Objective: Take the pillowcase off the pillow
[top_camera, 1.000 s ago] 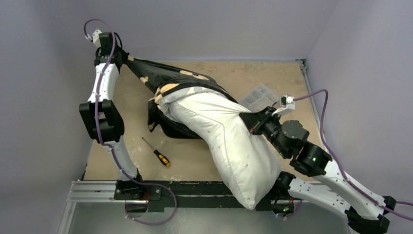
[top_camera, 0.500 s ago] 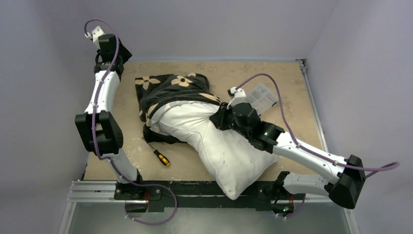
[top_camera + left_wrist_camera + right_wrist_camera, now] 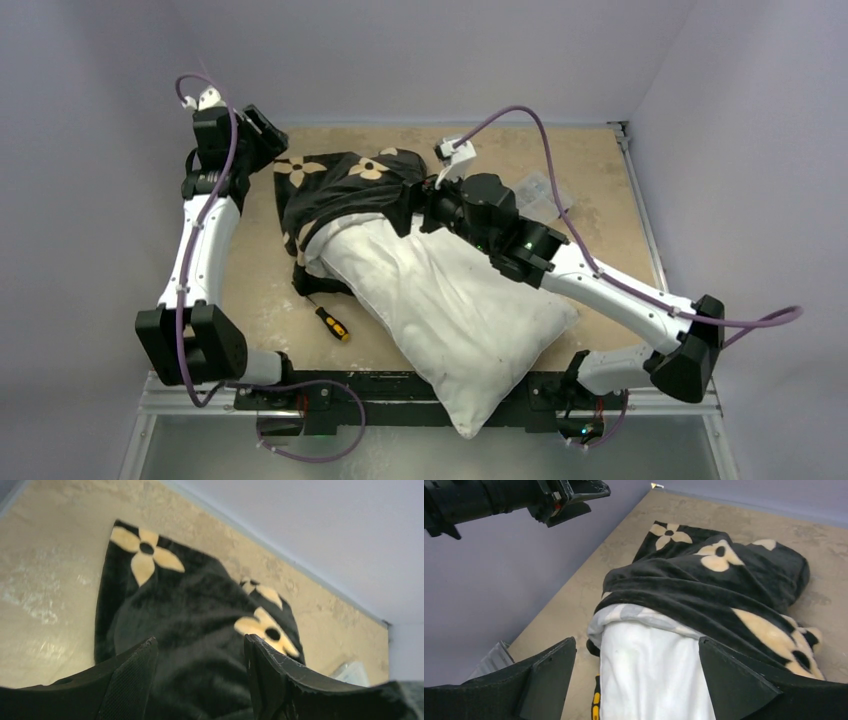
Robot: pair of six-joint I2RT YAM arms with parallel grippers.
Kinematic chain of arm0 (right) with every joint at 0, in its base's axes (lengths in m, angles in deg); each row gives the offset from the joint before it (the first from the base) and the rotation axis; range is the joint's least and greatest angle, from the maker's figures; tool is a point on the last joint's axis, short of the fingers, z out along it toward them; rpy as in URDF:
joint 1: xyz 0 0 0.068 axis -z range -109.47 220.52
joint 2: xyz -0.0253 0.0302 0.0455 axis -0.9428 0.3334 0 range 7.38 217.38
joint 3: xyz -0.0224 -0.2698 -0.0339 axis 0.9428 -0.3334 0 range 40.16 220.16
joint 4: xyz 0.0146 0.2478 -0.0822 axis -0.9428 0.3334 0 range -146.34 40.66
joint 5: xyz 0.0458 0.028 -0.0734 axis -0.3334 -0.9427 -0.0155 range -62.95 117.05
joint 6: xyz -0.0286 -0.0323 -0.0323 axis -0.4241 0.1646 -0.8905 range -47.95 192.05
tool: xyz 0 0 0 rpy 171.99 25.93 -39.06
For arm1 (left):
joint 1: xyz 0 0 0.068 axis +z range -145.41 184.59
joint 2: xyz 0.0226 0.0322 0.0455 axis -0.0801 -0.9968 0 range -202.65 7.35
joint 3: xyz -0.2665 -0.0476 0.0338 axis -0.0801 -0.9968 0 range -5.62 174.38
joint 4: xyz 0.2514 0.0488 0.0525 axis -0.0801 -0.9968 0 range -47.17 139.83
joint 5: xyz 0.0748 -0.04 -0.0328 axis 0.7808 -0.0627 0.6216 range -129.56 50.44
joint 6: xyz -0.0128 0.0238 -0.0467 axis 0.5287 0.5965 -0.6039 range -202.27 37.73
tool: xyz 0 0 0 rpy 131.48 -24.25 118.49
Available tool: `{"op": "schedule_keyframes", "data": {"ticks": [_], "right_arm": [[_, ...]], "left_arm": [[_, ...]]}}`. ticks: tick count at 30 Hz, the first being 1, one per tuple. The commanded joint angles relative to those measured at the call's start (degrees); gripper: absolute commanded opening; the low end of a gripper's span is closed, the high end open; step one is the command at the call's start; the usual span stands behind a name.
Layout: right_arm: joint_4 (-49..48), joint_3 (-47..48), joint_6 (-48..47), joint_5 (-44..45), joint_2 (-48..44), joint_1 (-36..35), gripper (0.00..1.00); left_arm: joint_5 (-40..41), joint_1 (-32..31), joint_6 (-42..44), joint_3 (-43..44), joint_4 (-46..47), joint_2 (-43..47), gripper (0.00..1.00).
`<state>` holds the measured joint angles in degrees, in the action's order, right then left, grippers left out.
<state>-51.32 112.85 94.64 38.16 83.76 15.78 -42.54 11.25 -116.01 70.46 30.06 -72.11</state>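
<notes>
The pillow (image 3: 450, 310) lies slantwise from the middle of the table (image 3: 590, 170) out over its near edge. Its far end is capped by the pillowcase (image 3: 345, 190) — bunched toward the far-left corner. The left tool (image 3: 200, 647) hangs above that corner, fingers partly apart, gripping nothing. The right tool (image 3: 636, 647) stands wide open over the case's mouth — apparently clear of the fabric, holding nothing. A screwdriver (image 3: 330, 323) lies just left of the pillow.

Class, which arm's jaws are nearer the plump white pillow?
Right. The right arm holds its jaws over the plump white pillow, at its covered end; the left arm holds its jaws beyond the black plush pillowcase.
</notes>
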Motion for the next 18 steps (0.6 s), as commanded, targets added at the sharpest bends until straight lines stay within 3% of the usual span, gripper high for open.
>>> {"op": "schedule_keyframes", "data": {"ticks": [1, 8, 18], "right_arm": [[4.05, 5.32, -3.25, 8.93, 8.8, -5.6, 0.96], [7.6, 10.74, -2.08, 14.42, 21.47, -11.52, 0.99], [9.03, 12.25, 1.85, 21.68, 38.48, -12.93, 0.98]], "left_arm": [[-2.13, 0.11, 3.07, -5.09, -2.62, 8.29, 0.64], [8.39, -0.01, 5.1, -12.49, -1.87, 17.14, 0.71], [5.97, 0.02, 6.05, -13.64, -2.0, 14.41, 0.72]]}}
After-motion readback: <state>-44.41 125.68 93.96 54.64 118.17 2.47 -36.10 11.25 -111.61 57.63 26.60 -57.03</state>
